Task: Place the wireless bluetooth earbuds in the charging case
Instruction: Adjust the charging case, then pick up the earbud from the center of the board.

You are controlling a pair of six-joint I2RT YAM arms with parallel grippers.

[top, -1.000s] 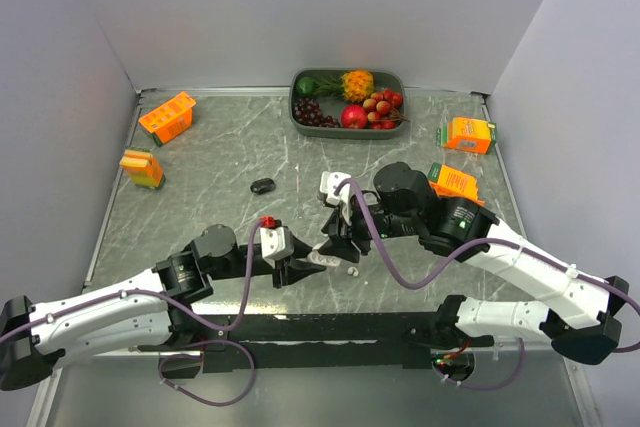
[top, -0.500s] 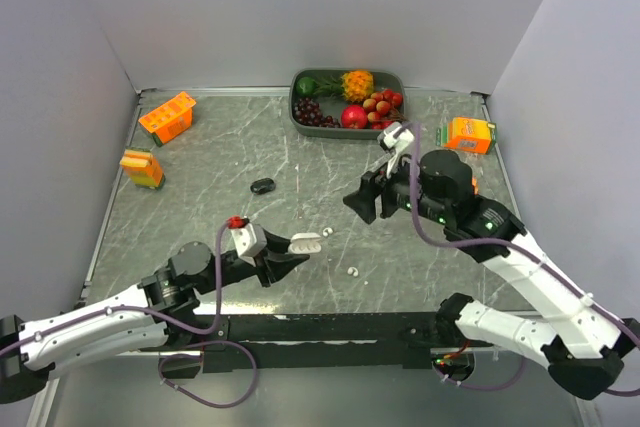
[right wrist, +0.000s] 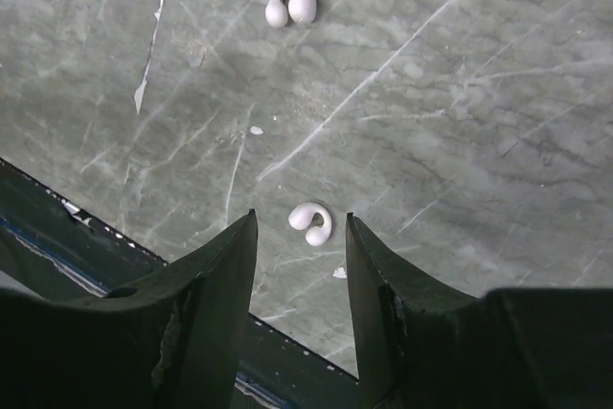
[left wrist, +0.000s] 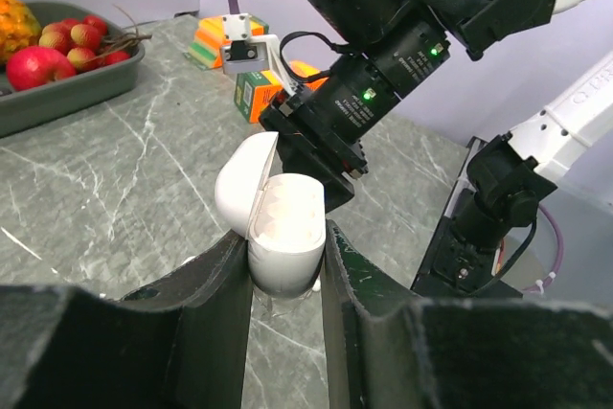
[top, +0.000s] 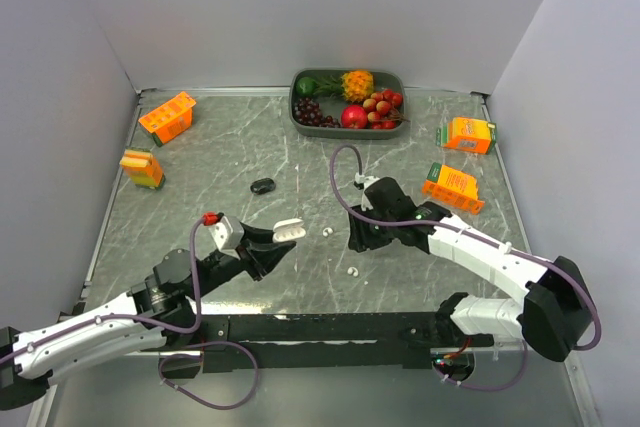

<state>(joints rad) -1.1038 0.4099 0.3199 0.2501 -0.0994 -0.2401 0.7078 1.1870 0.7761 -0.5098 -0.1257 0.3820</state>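
Note:
My left gripper (left wrist: 285,270) is shut on the white charging case (left wrist: 284,229), its lid (left wrist: 244,182) hinged open. In the top view the case (top: 287,229) is held above the table left of centre. My right gripper (right wrist: 301,237) is open and points down at the table. One white earbud (right wrist: 310,221) lies on the marble, seen between its fingertips, touching neither. A second white earbud (right wrist: 291,4) lies farther off. In the top view the right gripper (top: 356,244) hangs beside both earbuds. No black earbuds show clearly.
A small black rounded item (top: 263,185) lies left of centre, too small to identify. A grey tray (top: 298,115) of fruit stands at the back. Orange cartons sit at the left (top: 166,117) (top: 142,168) and right (top: 467,134) (top: 452,185). The table's dark front edge (right wrist: 57,237) is close.
My right arm has come down and now hangs low beside a white earbud near the front. My left gripper has drawn back leftward with the open case.

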